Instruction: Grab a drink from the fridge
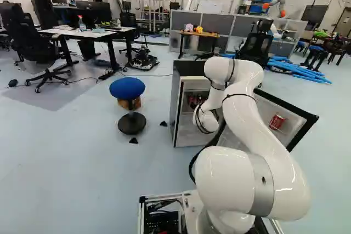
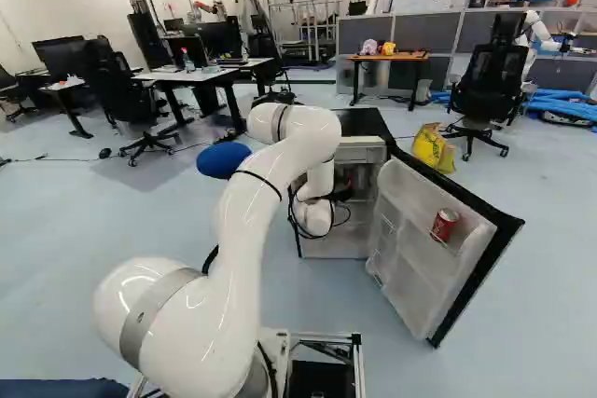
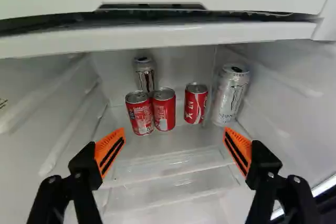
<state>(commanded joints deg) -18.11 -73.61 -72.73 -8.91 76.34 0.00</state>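
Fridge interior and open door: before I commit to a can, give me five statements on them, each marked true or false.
1. The gripper has its fingers apart and holds no can. True.
2. Four red cans stand on the shelf inside the fridge. False: three red cans stand there.
3. A silver can stands behind the red cans. True.
4. The larger silver can lies on its side. False: it stands upright, near a side wall.
5. The swung-open door carries a red can of its own. True.
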